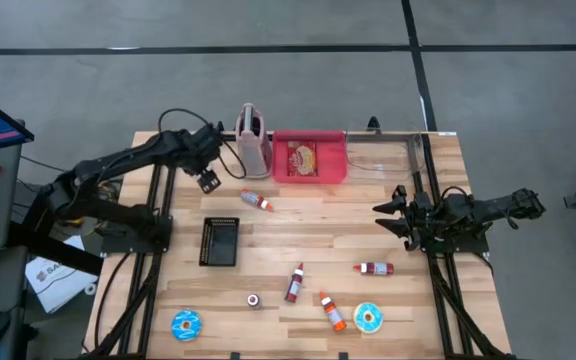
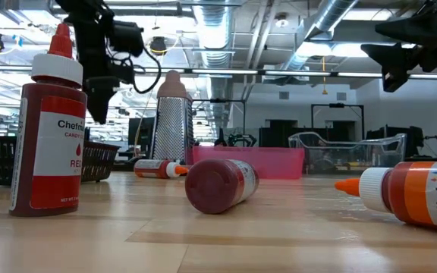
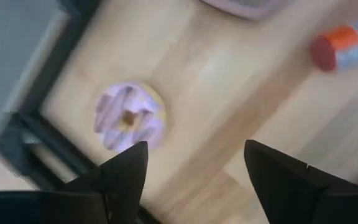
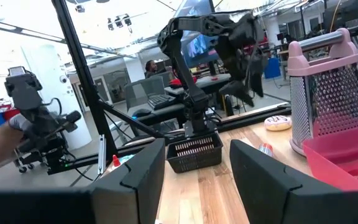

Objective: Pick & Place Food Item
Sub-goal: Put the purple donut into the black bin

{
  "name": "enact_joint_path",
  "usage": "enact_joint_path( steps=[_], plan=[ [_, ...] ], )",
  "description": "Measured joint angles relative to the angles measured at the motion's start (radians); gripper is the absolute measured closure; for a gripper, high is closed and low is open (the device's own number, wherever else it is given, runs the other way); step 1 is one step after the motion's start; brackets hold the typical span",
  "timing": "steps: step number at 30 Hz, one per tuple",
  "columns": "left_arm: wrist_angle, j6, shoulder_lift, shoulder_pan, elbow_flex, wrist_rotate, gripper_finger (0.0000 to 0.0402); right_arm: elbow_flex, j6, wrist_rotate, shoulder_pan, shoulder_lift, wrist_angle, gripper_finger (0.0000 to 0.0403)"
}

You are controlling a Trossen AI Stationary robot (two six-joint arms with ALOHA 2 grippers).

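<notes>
Hovering nose-down over the table's back-left corner, left gripper has its 2 dark fingers spread wide with nothing between them. Just beyond the fingertips, lavender-frosted ring donut lies flat on the wooden table, close to the table edge and near the pink-handled metal grater. Judged light and soft, likely a toy; the frosting may be slick. Best hold is probably 1 finger through the hole and 1 outside, or a pinch across the whole ring. Orange-capped sauce bottle lies farther off. Right gripper waits at the table's right side, fingers apart and empty.
</notes>
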Motion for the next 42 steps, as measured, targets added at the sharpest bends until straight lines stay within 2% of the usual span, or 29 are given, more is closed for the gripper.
enact_joint_path(
  steps=[8, 14, 20, 23, 29, 32, 37, 42],
  plan=[
    [-0.119, 0.106, 0.104, 0.021, -0.001, -0.022, 0.0130, 0.000, 0.000, 0.000, 0.000, 0.000, 0.000, 0.0228],
    [-0.031, 0.160, 0.134, 0.041, 0.000, -0.022, 0.0130, 0.000, -0.008, -0.004, 0.000, 0.000, -0.008, 0.0228],
    [-0.020, 0.178, 0.132, 0.134, 0.000, 0.009, 0.0130, 0.000, -0.003, -0.013, 0.000, 0.000, -0.040, 0.0228],
    [-0.005, 0.186, 0.128, 0.183, 0.000, 0.067, 0.0130, 0.000, -0.003, -0.013, 0.000, 0.000, -0.044, 0.0228],
    [0.008, 0.037, 0.128, 0.264, 0.000, 0.065, 0.0136, 0.000, 0.000, -0.013, 0.000, 0.000, -0.046, 0.0228],
    [0.024, -0.057, 0.128, 0.296, 0.000, 0.008, 0.0147, 0.000, 0.000, -0.013, 0.000, 0.000, -0.045, 0.0228],
    [0.139, -0.218, 0.128, 0.299, 0.000, -0.034, 0.0173, 0.000, 0.008, -0.013, 0.000, 0.000, -0.044, 0.0228],
    [0.149, -0.300, 0.134, 0.302, -0.003, -0.044, 0.0185, 0.000, 0.019, -0.013, 0.000, 0.000, -0.035, 0.0228]
  ],
)
